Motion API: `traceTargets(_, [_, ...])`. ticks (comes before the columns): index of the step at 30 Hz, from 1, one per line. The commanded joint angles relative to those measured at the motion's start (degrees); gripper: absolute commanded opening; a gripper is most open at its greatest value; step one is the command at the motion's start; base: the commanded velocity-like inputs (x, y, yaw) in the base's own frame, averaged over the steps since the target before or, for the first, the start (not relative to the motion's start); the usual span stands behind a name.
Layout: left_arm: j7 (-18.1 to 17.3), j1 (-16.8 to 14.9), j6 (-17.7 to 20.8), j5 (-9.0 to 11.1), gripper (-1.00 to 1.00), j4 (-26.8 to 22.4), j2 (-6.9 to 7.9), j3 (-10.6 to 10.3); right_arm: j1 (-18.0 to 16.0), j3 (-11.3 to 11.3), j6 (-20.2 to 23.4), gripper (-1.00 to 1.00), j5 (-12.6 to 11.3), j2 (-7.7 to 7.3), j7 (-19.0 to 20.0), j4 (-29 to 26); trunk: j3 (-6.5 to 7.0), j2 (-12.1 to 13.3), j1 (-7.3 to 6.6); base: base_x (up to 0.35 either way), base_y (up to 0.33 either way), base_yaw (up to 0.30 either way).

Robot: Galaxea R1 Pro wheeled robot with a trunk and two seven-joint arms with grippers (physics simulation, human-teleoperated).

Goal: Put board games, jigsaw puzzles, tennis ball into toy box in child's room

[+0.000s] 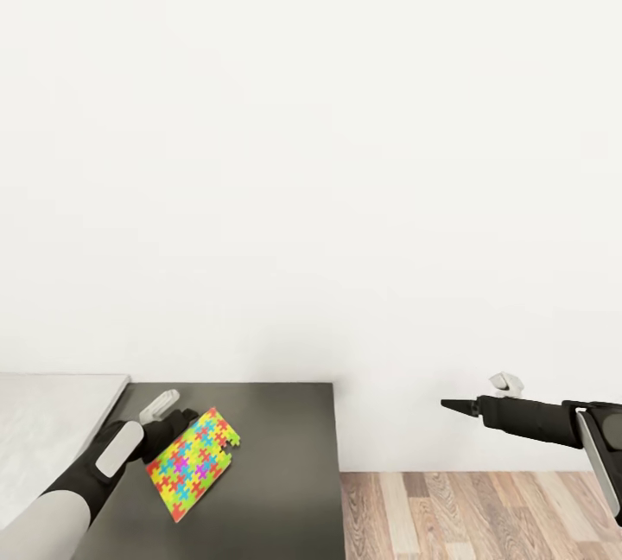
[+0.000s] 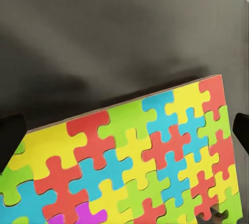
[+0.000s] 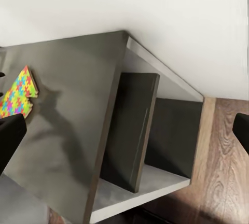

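Note:
A jigsaw puzzle (image 1: 193, 462) in bright red, yellow, green and blue lies turned at an angle on the dark table (image 1: 276, 456). My left gripper (image 1: 183, 423) is at its far-left edge. In the left wrist view the puzzle (image 2: 140, 156) spreads under the open gripper (image 2: 124, 133), with the dark fingertips (image 2: 10, 137) wide apart at its two sides. My right gripper (image 1: 447, 405) hangs open in the air to the right of the table, over the floor, with nothing in it (image 3: 124, 130). The right wrist view catches the puzzle (image 3: 18, 93) on the table top (image 3: 78, 110).
A light grey surface (image 1: 52, 417) adjoins the table on the left. Below the table top are open shelves with a level divider (image 3: 132, 130). A white wall (image 1: 311, 154) stands behind, and wood floor (image 1: 475, 517) lies to the right.

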Motion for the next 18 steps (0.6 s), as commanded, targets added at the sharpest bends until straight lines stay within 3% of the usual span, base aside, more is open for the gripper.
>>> traceTargets(1, [0.5, 0.0, 0.1, 0.6, 1.00, -0.1, 0.03, -0.2, -0.1, -0.1, 0.4, 1.00, 0.1, 0.00, 0.3, 0.0, -0.13, -0.1, 0.04, 0.000, 0.000, -0.062])
traceTargets(18, [0.5, 0.1, 0.1, 0.6, 1.00, -0.1, -0.65, -0.3, -0.1, -0.3, 0.4, 1.00, 0.1, -0.01, 0.3, 0.0, -0.13, -0.1, 0.04, 0.000, 0.000, -0.016])
